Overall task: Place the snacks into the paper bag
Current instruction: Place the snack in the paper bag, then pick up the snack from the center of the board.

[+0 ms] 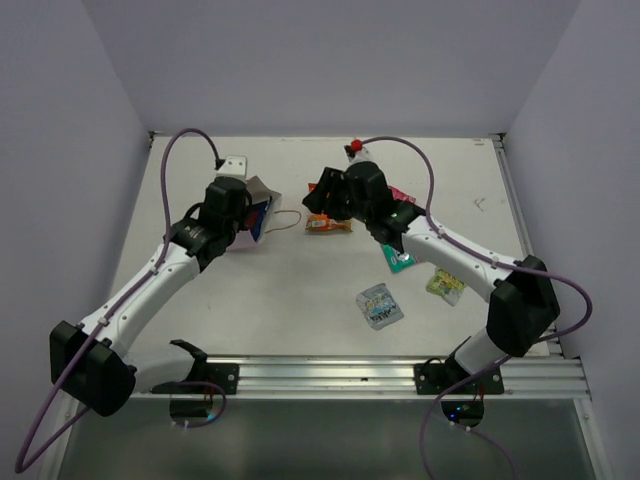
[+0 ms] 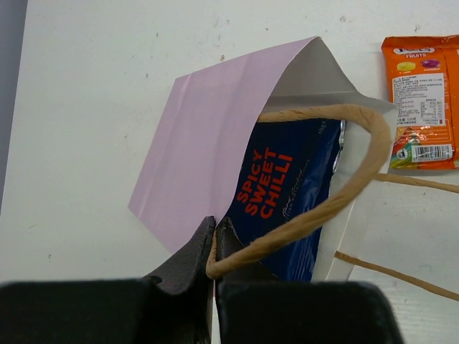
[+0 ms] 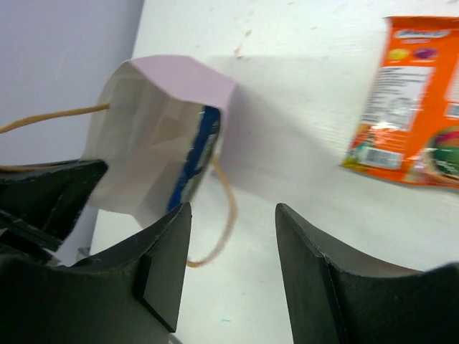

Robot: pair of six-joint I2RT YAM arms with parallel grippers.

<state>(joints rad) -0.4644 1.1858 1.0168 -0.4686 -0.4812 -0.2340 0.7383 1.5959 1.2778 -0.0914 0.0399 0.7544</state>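
Pink bag (image 2: 208, 136) lies upper left in the top view, blue packet (image 2: 287, 193) in its mouth. Left gripper (image 2: 216, 231) pinches the handle (image 2: 337, 204). Right gripper (image 3: 233, 244) hangs spread, empty, between bag and orange packet (image 3: 416, 93). Teal packet (image 1: 400, 258), yellow-green packet (image 1: 445, 285) and silver packet (image 1: 380, 306) lie right of centre.

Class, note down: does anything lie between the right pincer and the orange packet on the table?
Nothing visible does. In the right wrist view only bare table separates the open right pincer from the orange packet.

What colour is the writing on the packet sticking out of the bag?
Orange-red, on a dark blue packet; the left wrist view shows it best.
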